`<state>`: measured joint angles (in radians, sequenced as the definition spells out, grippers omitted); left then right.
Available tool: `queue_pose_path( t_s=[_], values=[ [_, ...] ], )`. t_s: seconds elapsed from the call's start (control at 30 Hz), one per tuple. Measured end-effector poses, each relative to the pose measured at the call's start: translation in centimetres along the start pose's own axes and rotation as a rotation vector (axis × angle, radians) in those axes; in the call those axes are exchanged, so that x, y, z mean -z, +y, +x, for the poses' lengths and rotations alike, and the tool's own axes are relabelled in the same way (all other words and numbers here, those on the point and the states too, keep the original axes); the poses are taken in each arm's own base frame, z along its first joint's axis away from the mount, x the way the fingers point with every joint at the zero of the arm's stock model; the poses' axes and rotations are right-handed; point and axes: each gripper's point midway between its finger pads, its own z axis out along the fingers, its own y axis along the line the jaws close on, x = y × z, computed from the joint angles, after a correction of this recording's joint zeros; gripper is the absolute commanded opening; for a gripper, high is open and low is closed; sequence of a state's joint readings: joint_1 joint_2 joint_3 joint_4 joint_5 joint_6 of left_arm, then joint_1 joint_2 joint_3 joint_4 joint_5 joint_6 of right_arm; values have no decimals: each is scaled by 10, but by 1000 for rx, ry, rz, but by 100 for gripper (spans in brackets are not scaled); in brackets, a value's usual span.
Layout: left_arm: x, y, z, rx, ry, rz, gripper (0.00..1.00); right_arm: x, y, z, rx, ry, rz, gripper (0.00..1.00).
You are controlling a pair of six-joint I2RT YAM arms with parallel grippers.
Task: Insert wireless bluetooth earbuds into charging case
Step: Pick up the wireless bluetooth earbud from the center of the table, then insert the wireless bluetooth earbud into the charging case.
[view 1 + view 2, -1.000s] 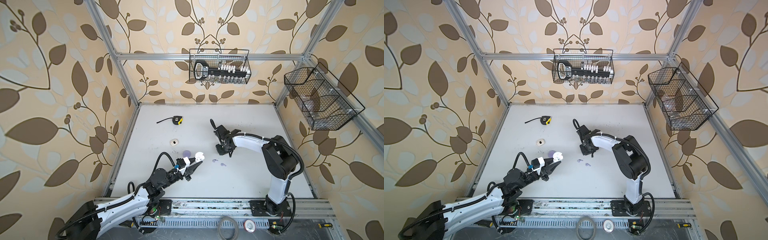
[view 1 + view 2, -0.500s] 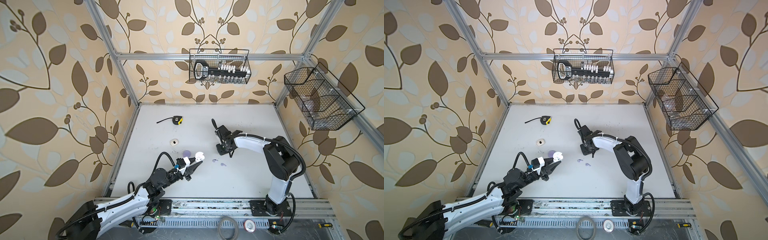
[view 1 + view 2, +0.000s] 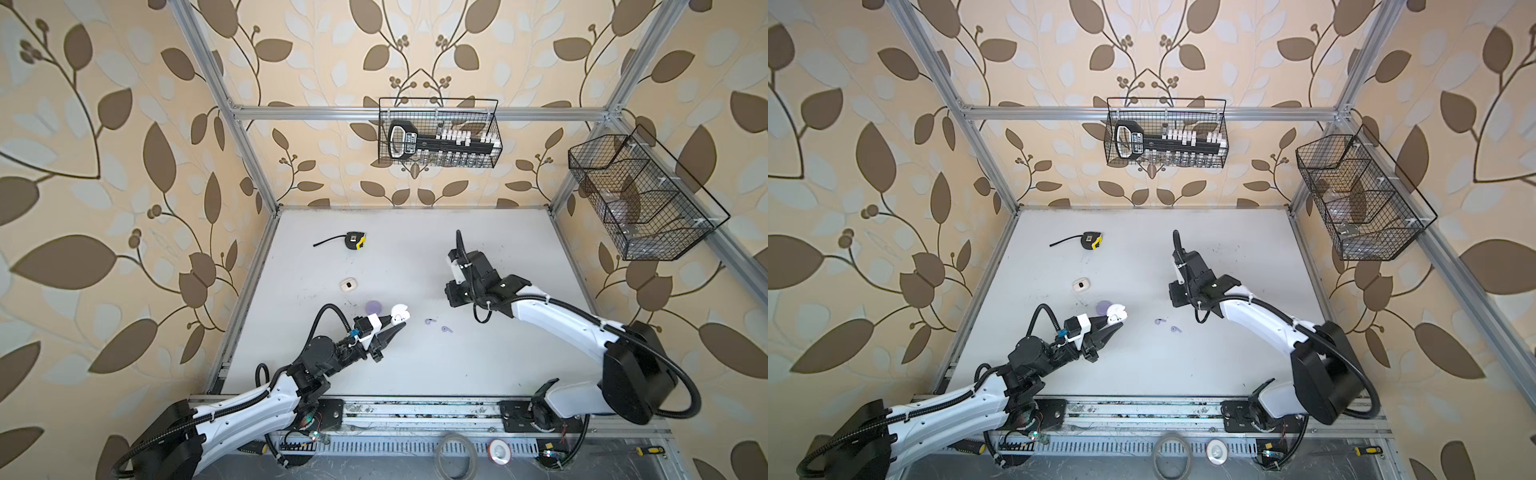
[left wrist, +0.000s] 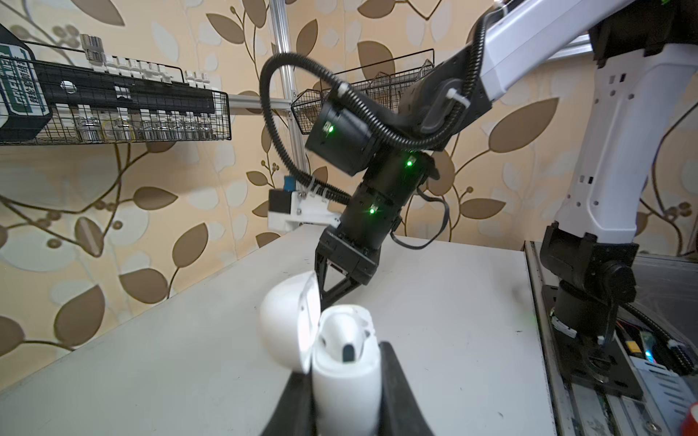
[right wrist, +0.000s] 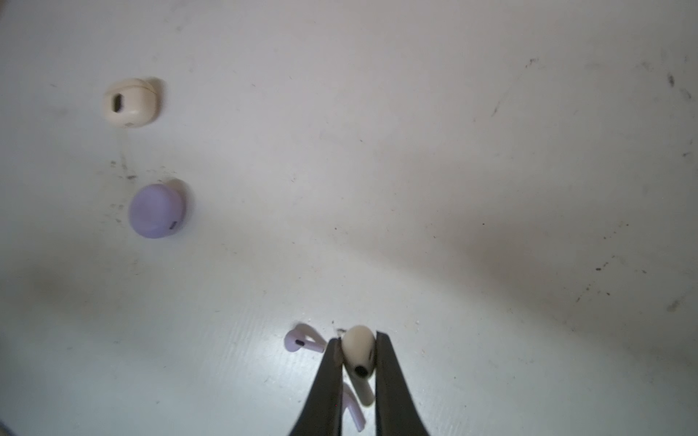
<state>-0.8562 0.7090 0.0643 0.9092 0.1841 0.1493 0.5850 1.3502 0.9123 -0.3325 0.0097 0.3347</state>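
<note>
Left gripper (image 4: pixel 342 362): jaws clamped on the body of the white charging case (image 4: pixel 347 385), apparently clear of the table (image 3: pixel 415 365). The lid (image 4: pixel 287 321) was hinged open and the mouth faced up toward the right arm. Could not tell whether either well was filled.

Beyond it, 2 lilac earbuds (image 3: pixel 430 321) lay loose on the table, close together.

Right gripper (image 5: pixel 357 336): nearly shut, pinching 1 pale earbud (image 5: pixel 359 351) by its head, stem pointing back toward the wrist. Cream or white, could not tell.

Farther off sat the shut lilac case (image 5: pixel 156 209) and the cream case (image 5: pixel 130 102), then a tape measure (image 3: pixel 355 241).

Judgement: the step in hand was the transfer.
- Shade needed checking against the case first.
- Best method looked to be: carry the earbud over the open mouth, line its stem up with a well, and match the case's tilt.
- Then lower slowly and release only once seated.
- The pinch was small, so the earbud could twist.
</note>
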Motion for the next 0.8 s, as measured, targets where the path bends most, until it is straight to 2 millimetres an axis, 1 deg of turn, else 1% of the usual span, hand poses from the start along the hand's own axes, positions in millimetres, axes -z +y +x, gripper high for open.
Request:
queue_pose_path(
  t_s=[0.13,0.23,0.33,0.43,0.53,0.7,0.8],
  values=[
    [0,0,0,0,0,0,0,37,21,-16,-36,-147,-118,13],
    [0,0,0,1,-1,1,0,69,42,-24,-53,-263,-225,14],
    [0,-2,-2,3,-8,11,0,100,67,-25,-60,-361,-339,14],
    [0,-3,-5,8,-20,19,0,125,91,-21,-70,-439,-457,14],
    [0,-4,-7,14,-30,24,0,142,113,-13,-77,-490,-556,14],
    [0,-4,-12,22,-52,25,0,159,147,-4,-68,-544,-673,14],
    [0,-5,-16,34,-67,32,0,168,162,-3,-74,-589,-726,15]
  ],
)
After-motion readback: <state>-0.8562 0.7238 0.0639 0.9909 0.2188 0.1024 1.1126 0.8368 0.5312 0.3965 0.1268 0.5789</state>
